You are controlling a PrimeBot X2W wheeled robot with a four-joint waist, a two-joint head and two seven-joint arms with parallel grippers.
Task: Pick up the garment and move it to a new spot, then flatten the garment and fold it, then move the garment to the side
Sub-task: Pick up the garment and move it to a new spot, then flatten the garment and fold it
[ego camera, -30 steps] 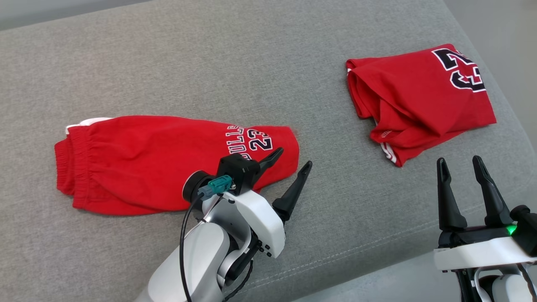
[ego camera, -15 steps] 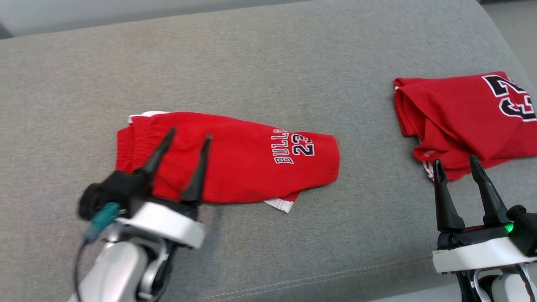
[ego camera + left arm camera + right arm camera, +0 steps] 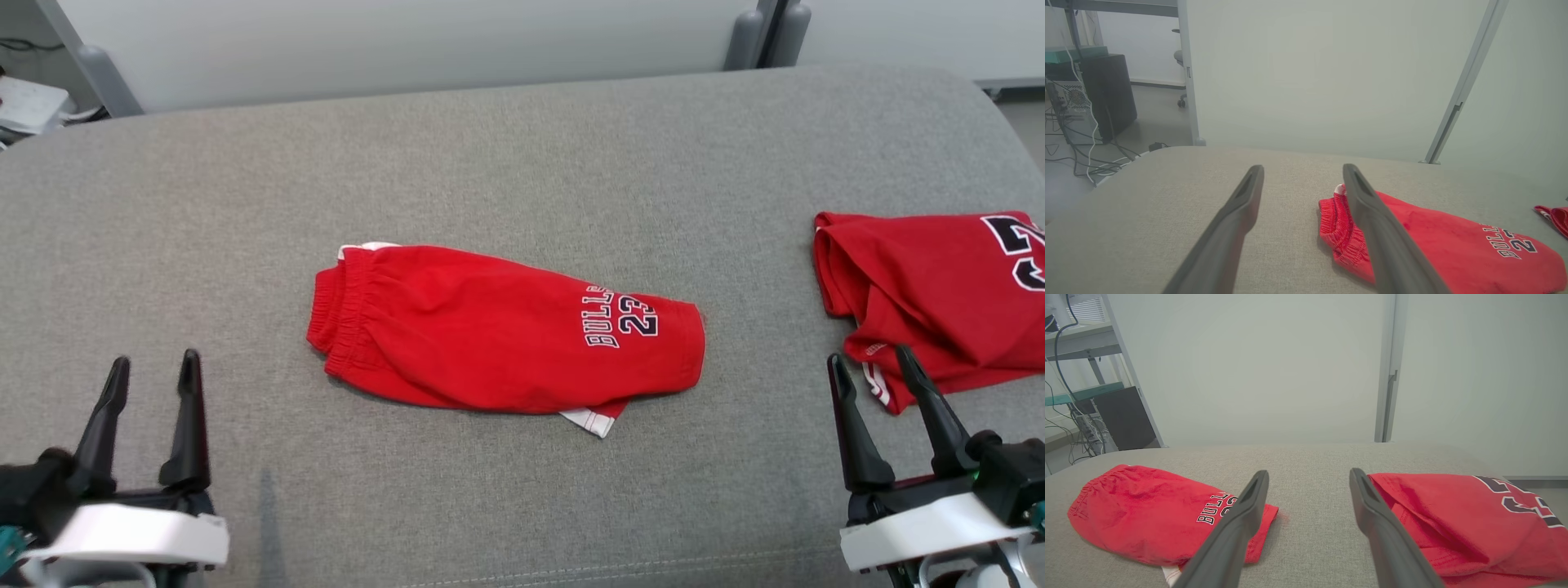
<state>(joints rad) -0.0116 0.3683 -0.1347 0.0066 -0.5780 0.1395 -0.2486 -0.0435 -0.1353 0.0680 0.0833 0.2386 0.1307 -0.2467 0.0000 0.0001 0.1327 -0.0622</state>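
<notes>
Folded red fabric shorts [image 3: 490,335] with "BULLS 23" print lie mid grey upholstered cushion [image 3: 522,163]. Left hand [image 3: 156,357] fingers spread, empty, well apart. Right hand [image 3: 867,354] spread, empty, near folded red jersey [image 3: 922,286].

Left gripper [image 3: 156,357] withdrawn from the red shorts [image 3: 490,335]

A second ago it hung over the shorts' printed end, then over the waistband. It now sits at the head view's lower left, fingers parted and pointing up, well apart from the cloth. The head camera has also moved, shifting the whole picture.
</notes>
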